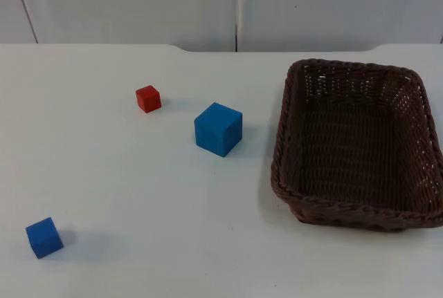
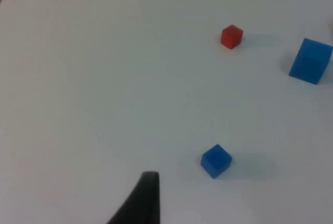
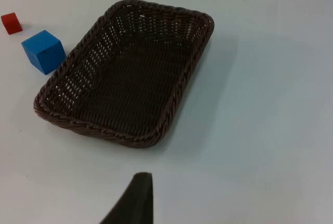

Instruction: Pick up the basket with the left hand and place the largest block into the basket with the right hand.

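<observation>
Nothing started: brown woven wicker basket (image 1: 356, 211) unlifted on white worktop (image 1: 124, 173), large blue cube (image 1: 219, 128) beside it; left end effector (image 2: 139, 203) must reach it, both end effectors' spread indeterminable.

A small red block (image 1: 148, 98) sits upper left on the white table (image 1: 124, 173), a small blue block (image 1: 44, 237) lower left.

We see a dark brown woven basket (image 1: 356, 208), its wicker plaited in tight rows with small open gaps along the walls. Three plain blocks carry solid colour: a large bright blue block (image 1: 218, 128), a small blue block (image 1: 44, 237) of the same shade, and a small red block (image 1: 148, 98). The table (image 1: 138, 187) is plain white. The partition wall (image 1: 138, 1) is pale grey. We make out two black fingertips (image 2: 140, 203).
</observation>
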`<action>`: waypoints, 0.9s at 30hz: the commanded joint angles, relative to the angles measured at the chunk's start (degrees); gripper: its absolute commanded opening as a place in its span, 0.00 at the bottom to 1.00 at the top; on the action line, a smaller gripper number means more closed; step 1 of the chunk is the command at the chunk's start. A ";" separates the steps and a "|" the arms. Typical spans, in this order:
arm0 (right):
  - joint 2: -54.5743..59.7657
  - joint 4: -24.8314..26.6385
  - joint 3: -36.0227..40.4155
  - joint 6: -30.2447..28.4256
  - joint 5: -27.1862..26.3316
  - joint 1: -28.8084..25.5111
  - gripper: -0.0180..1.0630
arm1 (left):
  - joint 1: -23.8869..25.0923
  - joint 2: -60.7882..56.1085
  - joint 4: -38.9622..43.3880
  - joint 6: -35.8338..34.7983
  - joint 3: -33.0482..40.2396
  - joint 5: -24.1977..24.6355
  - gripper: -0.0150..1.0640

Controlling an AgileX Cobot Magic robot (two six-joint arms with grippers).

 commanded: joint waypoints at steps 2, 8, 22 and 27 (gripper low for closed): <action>-0.18 0.19 0.04 -0.36 -0.20 -0.66 0.99 | 0.08 1.76 -1.03 -0.45 -0.26 -0.32 0.99; -0.18 0.19 0.04 -0.36 -0.20 -0.66 0.99 | 0.08 5.76 -2.84 -0.45 -2.07 -0.74 0.99; -0.18 0.19 0.04 -0.36 -0.20 -0.66 0.99 | 0.08 14.66 -10.38 1.41 -2.67 -2.93 0.99; -0.18 0.19 0.04 -0.36 -0.20 -0.66 0.99 | 0.08 15.67 -10.79 1.41 -2.67 -4.32 0.99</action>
